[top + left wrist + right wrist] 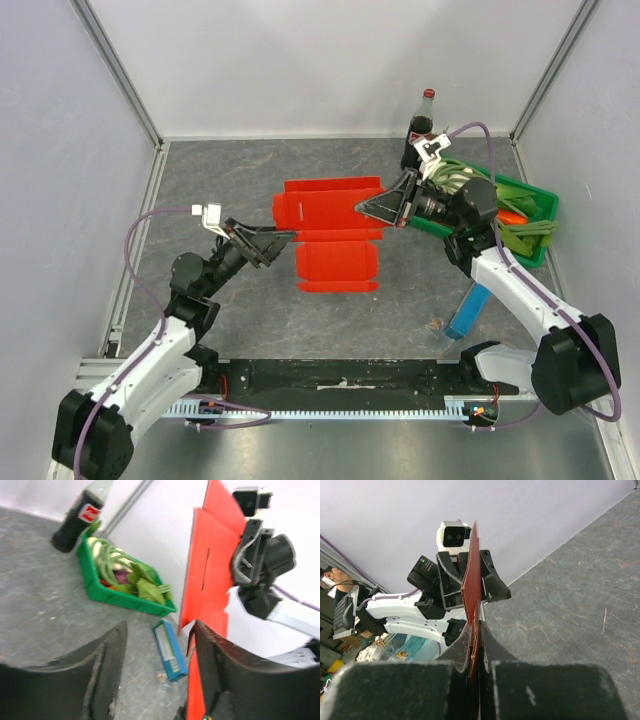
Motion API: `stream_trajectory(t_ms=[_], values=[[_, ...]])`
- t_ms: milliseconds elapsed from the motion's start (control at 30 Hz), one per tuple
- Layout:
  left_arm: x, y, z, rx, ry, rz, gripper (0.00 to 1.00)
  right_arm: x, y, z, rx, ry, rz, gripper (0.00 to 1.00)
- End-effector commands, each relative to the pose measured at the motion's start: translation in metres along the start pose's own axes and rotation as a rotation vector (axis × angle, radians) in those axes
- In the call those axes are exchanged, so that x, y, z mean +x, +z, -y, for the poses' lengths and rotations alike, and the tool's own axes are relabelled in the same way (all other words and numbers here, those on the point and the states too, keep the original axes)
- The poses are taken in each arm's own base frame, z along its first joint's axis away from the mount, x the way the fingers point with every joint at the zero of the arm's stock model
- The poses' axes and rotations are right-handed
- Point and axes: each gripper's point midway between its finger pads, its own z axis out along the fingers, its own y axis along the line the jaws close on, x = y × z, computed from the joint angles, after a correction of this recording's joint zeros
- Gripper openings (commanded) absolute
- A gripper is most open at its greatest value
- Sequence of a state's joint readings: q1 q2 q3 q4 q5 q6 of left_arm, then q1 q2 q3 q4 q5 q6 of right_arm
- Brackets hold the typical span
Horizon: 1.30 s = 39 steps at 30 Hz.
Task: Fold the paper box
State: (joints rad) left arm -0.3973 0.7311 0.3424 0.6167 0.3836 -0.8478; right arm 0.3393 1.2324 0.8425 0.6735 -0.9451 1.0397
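Early yet: the paper box (330,262) is an open, mostly flat sheet held aloft, pinched edge-on between the right claw's (364,208) pressed-together fingers, the left claw (288,238) spread at its opposite edge, with seemingly every fold still to make.

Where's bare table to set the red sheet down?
Free: back-left table, left of the paper box; also the near strip between the box and the black base plate. Crowded: right side, with green crate, cola bottle, blue box.
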Motion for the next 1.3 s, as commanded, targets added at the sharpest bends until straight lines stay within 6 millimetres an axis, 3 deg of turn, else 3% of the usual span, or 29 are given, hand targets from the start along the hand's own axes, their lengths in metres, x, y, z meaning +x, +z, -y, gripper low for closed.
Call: stream_trajectory(t_ms=[0,100,133,200,267,300,333,367,400,433,467,533,567,633,667,733,833,933,1033,1133,1167,1200,1233,1267], values=[[-0.028,-0.001,0.050,0.242,-0.014,0.066,0.57,0.004,-0.008,-0.021,-0.054,-0.036,-0.009,0.00],[-0.031,0.003,0.057,0.275,0.000,0.033,0.33,0.008,-0.011,-0.024,-0.058,-0.049,-0.014,0.00],[-0.030,0.005,0.058,0.276,0.007,0.020,0.14,0.009,-0.012,-0.024,-0.055,-0.050,-0.012,0.00],[-0.031,0.008,0.061,0.283,0.023,-0.005,0.02,0.012,-0.013,-0.023,-0.053,-0.046,-0.023,0.00],[-0.034,0.010,0.069,0.304,0.057,-0.019,0.02,0.019,-0.013,-0.018,-0.033,-0.017,-0.061,0.06],[-0.026,0.010,0.062,0.272,0.072,-0.072,0.02,0.022,-0.013,-0.006,-0.003,-0.128,-0.095,0.19],[-0.025,0.011,0.061,0.260,0.094,-0.091,0.02,-0.002,-0.008,-0.004,0.069,-0.220,-0.082,0.35],[-0.029,0.013,0.065,0.255,0.119,-0.106,0.02,0.023,-0.022,0.022,0.228,-0.136,-0.205,0.59],[-0.028,0.012,0.065,0.251,0.182,-0.126,0.02,0.015,-0.025,0.032,0.291,-0.250,-0.227,0.64],[-0.019,0.010,0.055,0.204,0.166,-0.182,0.02,-0.002,-0.023,0.030,0.314,-0.305,-0.222,0.69],[-0.025,0.010,0.062,0.210,0.193,-0.187,0.02,0.000,-0.027,0.034,0.346,-0.299,-0.255,0.78],[-0.018,0.004,0.058,0.187,0.219,-0.242,0.02,-0.011,-0.020,0.036,0.326,-0.378,-0.300,0.81],[-0.022,0.004,0.064,0.203,0.251,-0.248,0.02,0.002,-0.021,0.030,0.279,-0.344,-0.366,0.81],[-0.015,0.000,0.070,0.239,0.254,-0.305,0.02,0.001,-0.014,0.023,0.195,-0.438,-0.423,0.81],[-0.014,-0.002,0.072,0.241,0.245,-0.331,0.02,0.011,-0.012,0.015,0.164,-0.440,-0.467,0.82],[-0.011,-0.004,0.074,0.254,0.250,-0.360,0.02,0.015,-0.005,0.008,0.129,-0.473,-0.496,0.82],[-0.009,-0.007,0.077,0.269,0.258,-0.389,0.02,0.033,0.004,-0.008,0.009,-0.467,-0.556,0.77],[-0.007,-0.009,0.079,0.289,0.272,-0.402,0.02,0.045,0.009,-0.015,-0.047,-0.472,-0.581,0.65],[-0.004,-0.009,0.077,0.297,0.275,-0.414,0.02,0.047,0.012,-0.024,-0.085,-0.476,-0.560,0.46],[0.003,-0.011,0.071,0.260,0.226,-0.473,0.02,0.046,0.017,-0.040,-0.186,-0.464,-0.519,0.04],[-0.011,-0.008,0.080,0.255,0.261,-0.455,0.05,0.045,0.018,-0.040,-0.183,-0.471,-0.514,0.00],[-0.019,-0.008,0.085,0.234,0.273,-0.437,0.14,0.048,0.017,-0.038,-0.162,-0.445,-0.515,0.00],[-0.027,-0.010,0.092,0.225,0.283,-0.414,0.44,0.044,0.016,-0.039,-0.145,-0.465,-0.498,0.00],[-0.041,-0.010,0.106,0.227,0.288,-0.374,0.55,0.045,0.014,-0.036,-0.125,-0.468,-0.500,0.00]])
